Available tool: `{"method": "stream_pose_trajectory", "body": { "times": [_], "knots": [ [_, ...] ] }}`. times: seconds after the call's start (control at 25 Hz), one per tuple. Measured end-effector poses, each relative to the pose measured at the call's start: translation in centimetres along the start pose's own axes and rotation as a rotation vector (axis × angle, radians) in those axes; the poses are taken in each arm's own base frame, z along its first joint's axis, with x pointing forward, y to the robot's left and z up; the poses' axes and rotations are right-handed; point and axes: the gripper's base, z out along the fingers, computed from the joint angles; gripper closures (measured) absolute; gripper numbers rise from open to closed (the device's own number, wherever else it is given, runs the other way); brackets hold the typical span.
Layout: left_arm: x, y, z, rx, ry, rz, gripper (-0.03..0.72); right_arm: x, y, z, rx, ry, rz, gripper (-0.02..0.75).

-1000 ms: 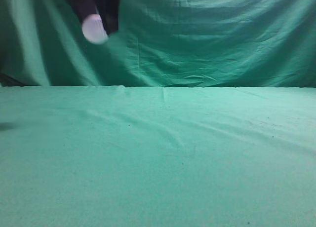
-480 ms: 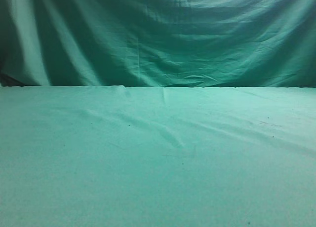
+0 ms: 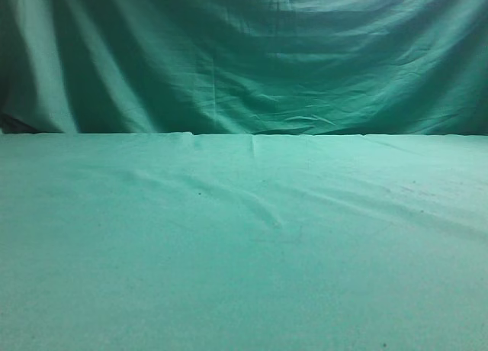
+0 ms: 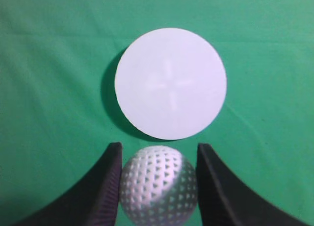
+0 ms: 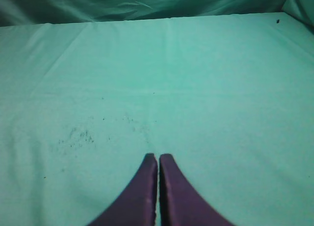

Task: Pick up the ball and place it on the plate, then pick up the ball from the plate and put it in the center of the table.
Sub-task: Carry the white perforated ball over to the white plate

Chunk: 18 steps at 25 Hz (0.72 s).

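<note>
In the left wrist view my left gripper [image 4: 158, 152] is shut on the ball [image 4: 158, 185], a white dimpled golf ball held between the two dark fingers. It hangs high above the table [image 4: 49, 88]. A round white plate [image 4: 170, 83] lies on the teal cloth below, just ahead of the ball. In the right wrist view my right gripper [image 5: 158, 159] is shut and empty, low over the cloth [image 5: 221, 88]. The exterior view shows only the table [image 3: 244, 252]; no gripper, ball or plate is in it.
A darker green backdrop cloth [image 3: 267, 61] hangs behind the table's far edge. A few dark specks [image 5: 76, 136] mark the cloth left of my right gripper.
The left arm with the white ball, at the upper left of the exterior view a second ago, has risen out of that view. The table looks the same.
</note>
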Motion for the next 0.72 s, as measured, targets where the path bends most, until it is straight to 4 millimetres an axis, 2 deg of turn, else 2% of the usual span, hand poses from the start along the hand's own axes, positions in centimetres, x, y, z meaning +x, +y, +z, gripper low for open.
{"method": "stream_pose_trajectory", "body": {
  "times": [0.24, 0.56, 0.72],
  "knots": [
    [0.1, 1.3, 1.8, -0.01, -0.046, -0.046, 0.379, 0.0, 0.0, 0.0, 0.0, 0.0, 0.0, 0.738],
    [-0.2, 0.9, 7.4, -0.018, 0.06, -0.005, 0.379, 0.0, 0.0, 0.0, 0.0, 0.0, 0.0, 0.738],
    [-0.6, 0.8, 8.7, -0.019, 0.026, 0.016, 0.379, 0.0, 0.0, 0.0, 0.0, 0.0, 0.0, 0.738]
  ]
}}
